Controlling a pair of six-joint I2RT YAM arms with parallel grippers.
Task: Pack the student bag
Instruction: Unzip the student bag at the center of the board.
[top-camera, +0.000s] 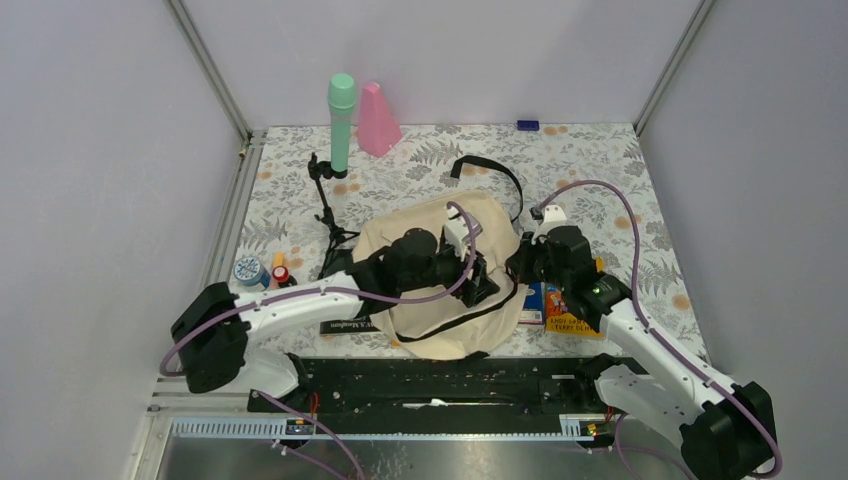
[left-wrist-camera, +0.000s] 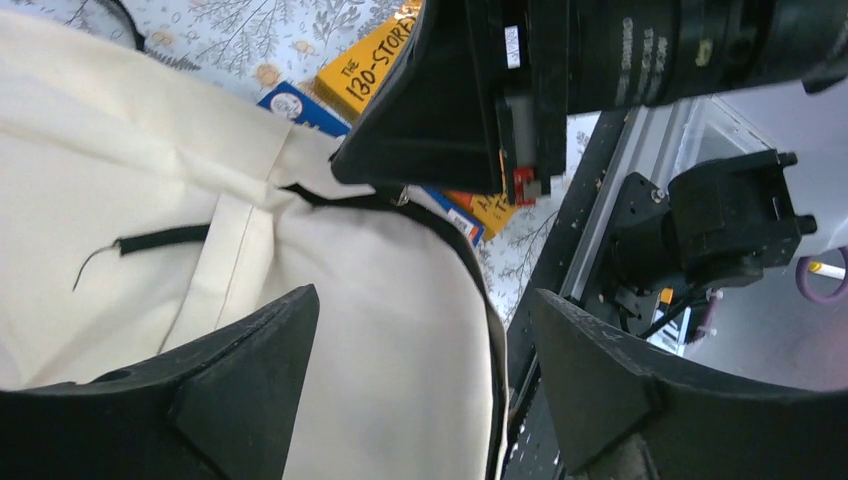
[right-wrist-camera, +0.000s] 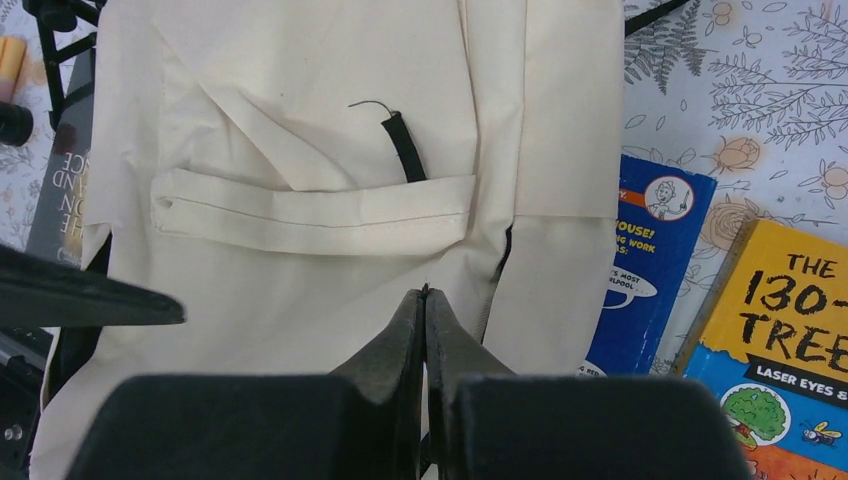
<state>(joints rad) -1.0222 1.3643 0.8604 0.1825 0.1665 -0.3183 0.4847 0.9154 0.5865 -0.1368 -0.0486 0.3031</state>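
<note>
The student bag (top-camera: 440, 300) lies flat in the middle of the table, cream fabric with black straps. My left gripper (top-camera: 478, 272) hovers just over its right part. In the left wrist view this gripper (left-wrist-camera: 425, 345) is open, its fingers (left-wrist-camera: 250, 370) wide apart with only the bag's cloth (left-wrist-camera: 390, 300) below. My right gripper (top-camera: 528, 262) is at the bag's right edge. In the right wrist view it (right-wrist-camera: 425, 300) is shut, tips together over the bag's front (right-wrist-camera: 300, 150), just left of the black zipper trim (right-wrist-camera: 500, 265). Nothing clearly sits between its fingers.
A blue book (right-wrist-camera: 650, 260) and a yellow book (right-wrist-camera: 790, 330) lie right of the bag. A dark book (top-camera: 345, 325) lies under the left arm. A black tripod (top-camera: 325, 215), green bottle (top-camera: 342, 120), pink object (top-camera: 377, 120) and tape roll (top-camera: 248, 270) stand left and behind.
</note>
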